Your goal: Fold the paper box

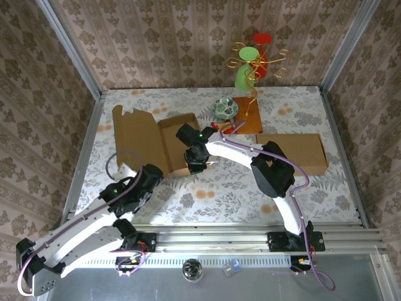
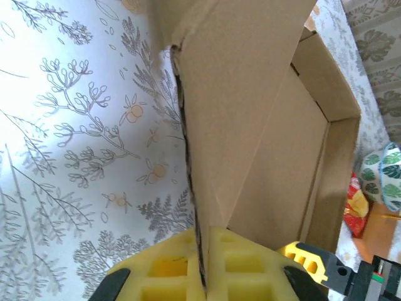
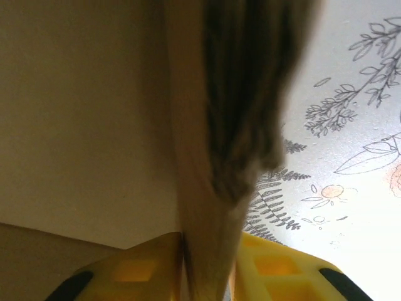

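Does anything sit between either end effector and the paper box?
Nothing visible does. The left end effector is shut on a paper box wall, and another wall stands between the fingers of the right end effector.

no legible text, labels or numbers anywhere

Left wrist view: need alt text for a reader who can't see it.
The left gripper is shut on the edge of a cardboard wall of the paper box. The box's open inside lies to the right, the floral tablecloth to the left, a leaf-patterned bowl at the far right edge.
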